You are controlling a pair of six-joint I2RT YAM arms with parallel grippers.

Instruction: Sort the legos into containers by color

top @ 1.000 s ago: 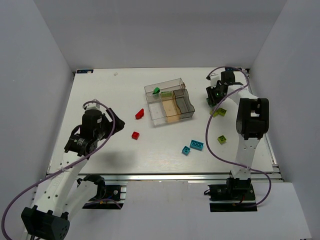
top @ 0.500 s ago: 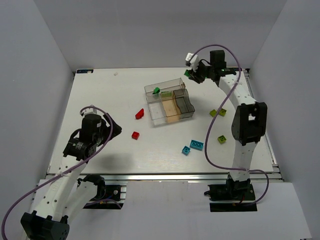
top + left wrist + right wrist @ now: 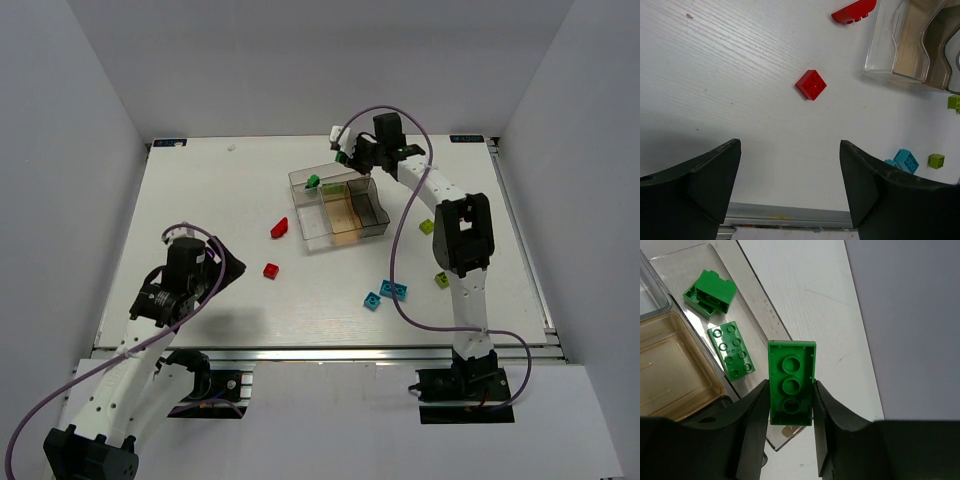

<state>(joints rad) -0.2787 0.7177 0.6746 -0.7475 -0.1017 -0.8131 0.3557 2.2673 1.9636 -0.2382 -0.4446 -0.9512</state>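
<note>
Two arms: the left one sits over the near left of the table; the right one stretches to the far side, above the containers.
Right gripper: jaws partly closed, pinching a dark green brick by its two long sides.
Held brick's place: lifted off the table, over the far edge of the containers, beside the compartment that holds green pieces.
Far compartment: two more green pieces lie inside, a chunky piece and a flat two-row plate, near each other but apart.
Left gripper: jaws spread wide with nothing between them, hanging above bare table.
Red legos: a square red brick lies on the table just beyond the left fingers; a curved red piece lies farther off, near the left wall of the large clear bin.
Cyan legos: a larger cyan brick and a smaller cyan brick lie just beside each other, on the near side of the containers.
Lime legos: one lime brick lies right of the containers; a second lime brick lies nearer, well apart from it.
</note>
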